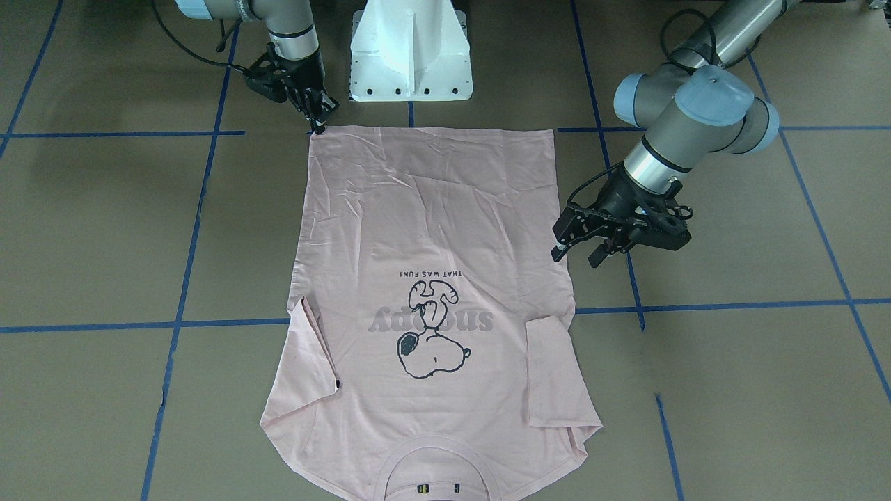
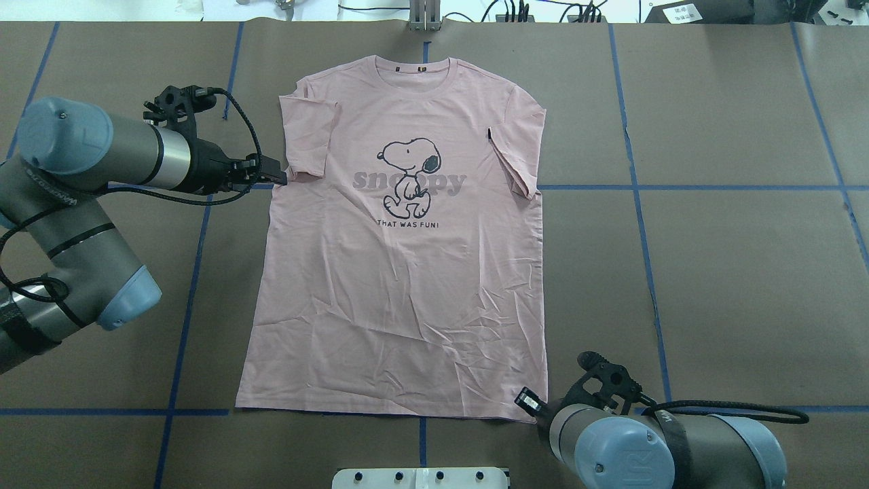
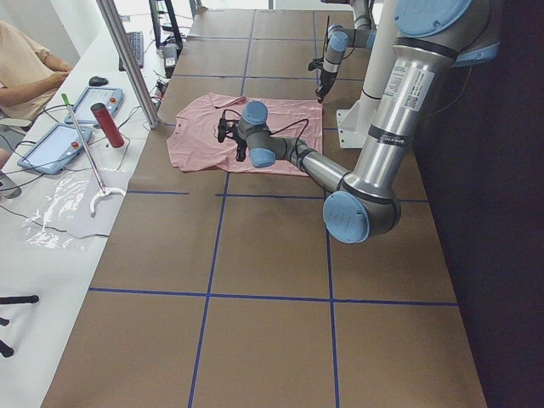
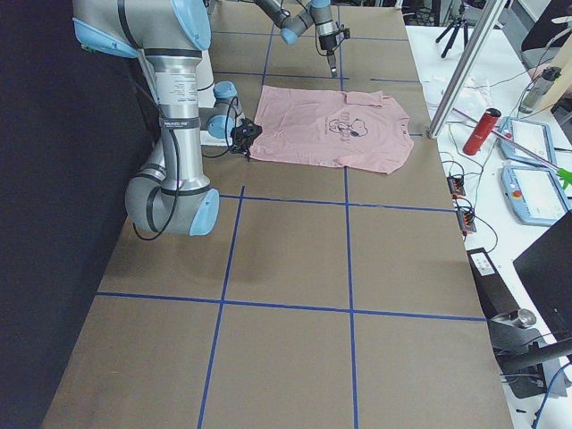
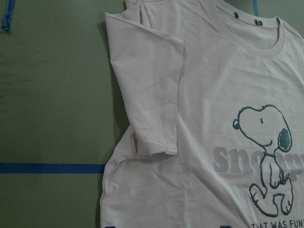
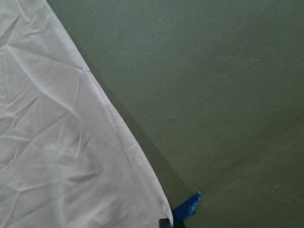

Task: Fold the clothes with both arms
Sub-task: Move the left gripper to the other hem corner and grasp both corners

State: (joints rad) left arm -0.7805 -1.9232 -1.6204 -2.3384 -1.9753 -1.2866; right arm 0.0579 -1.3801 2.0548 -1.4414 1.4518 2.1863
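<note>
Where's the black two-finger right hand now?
Overhead view, bottom right: the black two-finger right hand is at the pale pink Snoopy T-shirt's hem corner, near the white pedestal base.

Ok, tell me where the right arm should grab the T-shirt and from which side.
Take the hem corner by the right gripper, coming from outside over the table. The T-shirt lies flat, print up, so only its edges give the fingers something to pinch, I would judge.
</note>
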